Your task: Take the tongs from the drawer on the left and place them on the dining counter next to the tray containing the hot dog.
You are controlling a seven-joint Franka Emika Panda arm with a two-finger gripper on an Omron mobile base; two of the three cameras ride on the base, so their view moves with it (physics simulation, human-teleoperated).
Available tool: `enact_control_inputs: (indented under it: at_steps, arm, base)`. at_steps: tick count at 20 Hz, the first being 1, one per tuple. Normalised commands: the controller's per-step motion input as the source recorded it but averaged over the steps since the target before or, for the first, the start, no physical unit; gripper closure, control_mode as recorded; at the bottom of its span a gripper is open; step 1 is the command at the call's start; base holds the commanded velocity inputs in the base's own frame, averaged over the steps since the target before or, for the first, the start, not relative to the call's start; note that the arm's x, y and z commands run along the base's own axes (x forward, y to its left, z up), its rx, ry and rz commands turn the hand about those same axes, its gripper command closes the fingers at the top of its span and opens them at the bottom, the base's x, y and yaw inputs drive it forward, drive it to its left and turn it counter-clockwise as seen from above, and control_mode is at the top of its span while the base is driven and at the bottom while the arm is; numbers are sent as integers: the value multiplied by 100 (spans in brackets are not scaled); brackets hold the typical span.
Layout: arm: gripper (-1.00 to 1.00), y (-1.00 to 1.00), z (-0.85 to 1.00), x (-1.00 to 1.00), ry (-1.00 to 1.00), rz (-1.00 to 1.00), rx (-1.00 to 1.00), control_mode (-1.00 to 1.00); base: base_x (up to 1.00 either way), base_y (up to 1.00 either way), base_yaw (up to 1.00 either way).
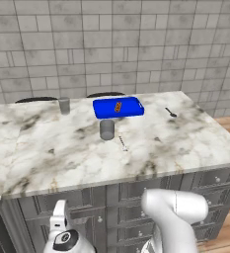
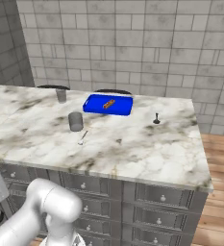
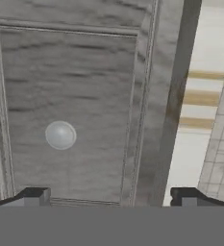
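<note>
A panelled dark-grey drawer front [image 3: 89,81] with a round silver knob [image 3: 60,135] faces my gripper [image 3: 111,197] at close range. The jaws stand open, one tip on each side, with nothing between them. The knob lies left of the gap's middle. My hand hangs low before the cabinets, below the dining counter [image 1: 62,153] [image 2: 132,149]. On the counter's far side lies the blue tray [image 1: 134,108] [image 2: 94,106] with the hot dog [image 1: 118,105] [image 2: 108,103] on it. The tongs are hidden.
A grey cup [image 1: 106,129] [image 2: 75,121] stands in front of the tray, with a thin utensil [image 1: 122,143] [image 2: 82,137] beside it. Another cup [image 1: 64,105] [image 2: 61,95] is at the back left. A small dark spoon [image 1: 171,112] [image 2: 156,118] lies right of the tray.
</note>
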Motion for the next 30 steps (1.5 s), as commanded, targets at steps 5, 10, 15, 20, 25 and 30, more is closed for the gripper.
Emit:
enact_control_inputs:
  at_steps: [5, 10, 15, 20, 25, 30]
  arm:
    - [-100, 18, -24, 21, -5, 0, -1, -100]
    - [-100, 17, -22, 22, -5, 0, -2, -100]
    - [-100, 0, -19, 13, 0, 0, -3, -100]
    - [-100, 2, -21, 21, 0, 0, -2, -100]
    - [-100, 7, -18, 23, -1, 0, -3, -100]
    - [-100, 3, -2, 7, 0, 0, -1, -100]
  base:
    - [0, 0, 0]
    - [0, 0, 0]
    - [0, 0, 0]
    - [0, 0, 0]
    - [0, 0, 0]
    - [0, 0, 0]
